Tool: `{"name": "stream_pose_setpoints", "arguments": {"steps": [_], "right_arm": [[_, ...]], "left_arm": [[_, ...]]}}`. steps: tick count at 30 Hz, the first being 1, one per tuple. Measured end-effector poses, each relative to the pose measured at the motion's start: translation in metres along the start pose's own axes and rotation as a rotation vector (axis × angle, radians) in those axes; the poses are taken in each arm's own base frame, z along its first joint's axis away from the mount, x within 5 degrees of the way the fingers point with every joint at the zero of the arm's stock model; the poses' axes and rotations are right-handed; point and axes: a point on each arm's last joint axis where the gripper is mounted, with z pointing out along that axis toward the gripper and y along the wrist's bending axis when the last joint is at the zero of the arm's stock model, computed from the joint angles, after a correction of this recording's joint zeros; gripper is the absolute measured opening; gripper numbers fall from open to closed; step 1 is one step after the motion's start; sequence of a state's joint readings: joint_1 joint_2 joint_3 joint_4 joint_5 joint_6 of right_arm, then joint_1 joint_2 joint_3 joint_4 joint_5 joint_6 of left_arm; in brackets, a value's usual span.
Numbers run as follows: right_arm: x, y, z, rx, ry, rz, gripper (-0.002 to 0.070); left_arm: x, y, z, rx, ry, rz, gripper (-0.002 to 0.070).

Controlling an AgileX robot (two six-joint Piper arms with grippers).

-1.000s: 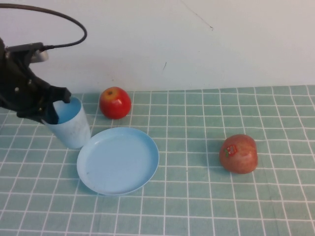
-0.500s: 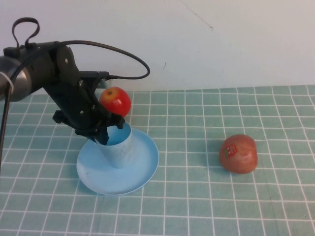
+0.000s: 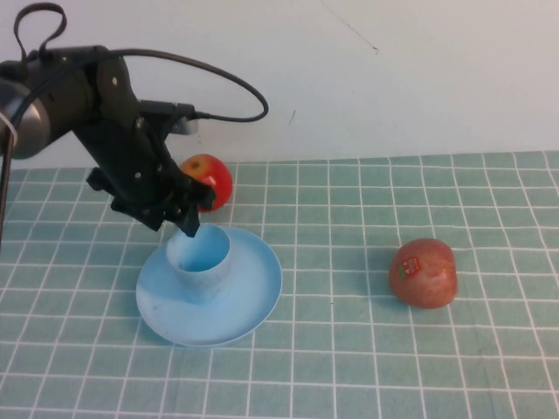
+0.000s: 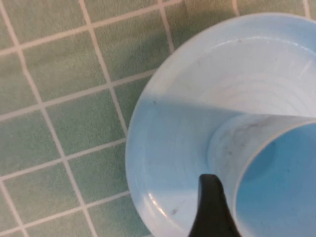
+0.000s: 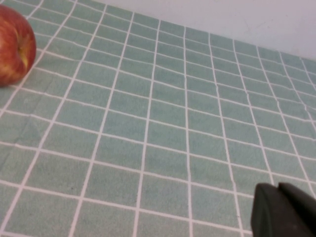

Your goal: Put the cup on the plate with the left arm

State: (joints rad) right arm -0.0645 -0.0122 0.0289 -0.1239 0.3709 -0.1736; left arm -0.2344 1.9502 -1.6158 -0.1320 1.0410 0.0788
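Observation:
The pale blue cup [image 3: 199, 257] stands upright on the left part of the pale blue plate [image 3: 253, 297]. My left gripper [image 3: 185, 220] hangs just above the cup's far rim and is open. In the left wrist view one black finger [image 4: 212, 212] sits just outside the cup's wall [image 4: 232, 143], with the cup's inside beside it and the plate [image 4: 168, 143] beneath. The other finger is out of view. My right gripper [image 5: 281, 210] is shut and empty above the tiled cloth, and is not in the high view.
A red apple [image 3: 210, 179] lies just behind the plate, partly hidden by my left gripper. A second, duller apple [image 3: 424, 272] lies to the right on the green checked cloth, and an apple also shows in the right wrist view [image 5: 12, 47].
My left arm carried the tilted cup from left of the plate onto it. The cup now stands upright, and the gripper has let go and lifted slightly back.

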Motion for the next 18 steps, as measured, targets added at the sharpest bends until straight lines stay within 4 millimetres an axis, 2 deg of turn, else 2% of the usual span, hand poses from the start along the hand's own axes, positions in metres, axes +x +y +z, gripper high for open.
{"name": "stream_pose_setpoints", "arguments": {"steps": [4, 7, 9, 12, 15, 18], "right_arm": [[0.000, 0.000, 0.000, 0.000, 0.000, 0.000, -0.0002], [0.000, 0.000, 0.000, 0.000, 0.000, 0.000, -0.0002], [0.000, 0.000, 0.000, 0.000, 0.000, 0.000, -0.0002], [0.000, 0.000, 0.000, 0.000, 0.000, 0.000, -0.0002], [0.000, 0.000, 0.000, 0.000, 0.000, 0.000, -0.0002], [0.000, 0.000, 0.000, 0.000, 0.000, 0.000, -0.0002]], "left_arm": [[-0.004, -0.005, -0.045, -0.004, -0.044, 0.044, 0.0398], [-0.002, -0.012, -0.086, 0.016, -0.104, 0.073, 0.0348], [0.004, -0.018, -0.113, 0.041, -0.159, 0.105, 0.0278], [0.019, -0.024, -0.151, 0.050, -0.239, 0.137, 0.0106], [0.037, -0.029, -0.190, 0.045, -0.335, 0.151, 0.0032], [0.062, -0.036, -0.233, 0.058, -0.459, 0.146, 0.0011]]}}
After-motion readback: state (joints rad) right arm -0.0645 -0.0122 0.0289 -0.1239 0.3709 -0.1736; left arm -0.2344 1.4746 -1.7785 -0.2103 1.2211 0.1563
